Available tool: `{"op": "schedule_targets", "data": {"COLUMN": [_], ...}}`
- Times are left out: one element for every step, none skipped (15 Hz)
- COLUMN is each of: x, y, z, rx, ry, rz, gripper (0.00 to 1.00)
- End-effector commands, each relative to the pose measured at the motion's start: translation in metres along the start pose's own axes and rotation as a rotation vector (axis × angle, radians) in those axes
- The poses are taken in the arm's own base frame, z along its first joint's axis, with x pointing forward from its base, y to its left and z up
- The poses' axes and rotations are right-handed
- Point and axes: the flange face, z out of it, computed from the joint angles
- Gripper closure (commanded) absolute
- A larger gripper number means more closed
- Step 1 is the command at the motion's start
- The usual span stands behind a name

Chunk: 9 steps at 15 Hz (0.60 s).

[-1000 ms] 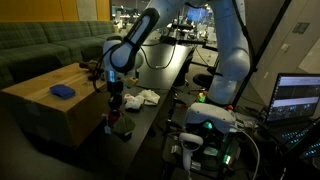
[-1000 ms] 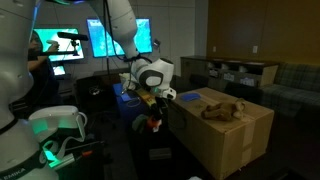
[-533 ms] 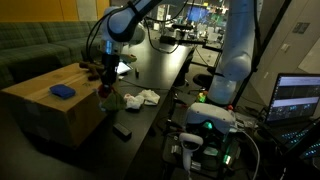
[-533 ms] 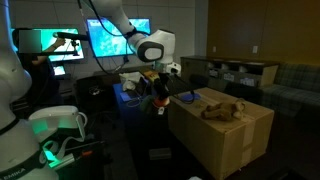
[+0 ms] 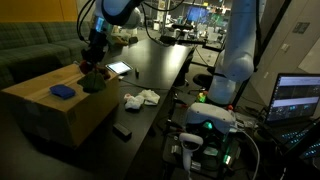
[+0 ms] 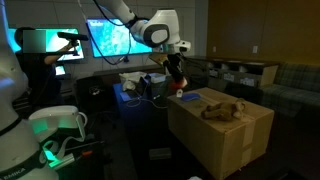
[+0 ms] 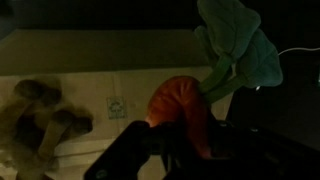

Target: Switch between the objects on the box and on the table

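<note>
While the red-orange toy with its green leaves hangs over the box and not on the desk, the step in hand looks like the delivery half of 1 swap: a desk item bound for the box top.

Reading an exterior view from the left, the blue block lies on the box. The toy hangs just right of it, above the box edge nearest the desk. Further right, the tablet glows on the desk, with the black bar at lower centre and the white cloth beside it.

In the wrist view a tan lumpy item sits on the cardboard at left, with the toy at centre. The fingers are clenched narrowly on the toy's red body, with its leaves poking out to the upper right.

Next, I judge, the toy needs lowering onto bare cardboard between the block and the tan item, then a release. After that, 1 box item should go to the desk.
</note>
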Motion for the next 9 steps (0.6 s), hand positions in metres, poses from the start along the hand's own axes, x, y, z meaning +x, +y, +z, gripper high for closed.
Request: {"op": "schedule_targets", "data": {"x": [0.037, 0.046, 0.055, 0.063, 0.071, 0.080, 0.088, 0.095, 0.103], "y": [0.000, 0.002, 0.006, 0.009, 0.013, 0.016, 0.020, 0.024, 0.029], "z": [0.007, 0.012, 0.017, 0.023, 0.031, 0.038, 0.047, 0.055, 0.059], "rx": [-0.050, -0.063, -0.072, -0.083, -0.088, -0.100, -0.118, -0.131, -0.149], "ry": [0.074, 0.083, 0.087, 0.092, 0.093, 0.101, 0.107, 0.113, 0.121], "rz": [0.010, 0.009, 0.006, 0.005, -0.002, -0.007, -0.015, -0.021, -0.025], "gripper": [0.97, 0.97, 0.97, 0.97, 0.97, 0.97, 0.97, 0.97, 0.97]}}
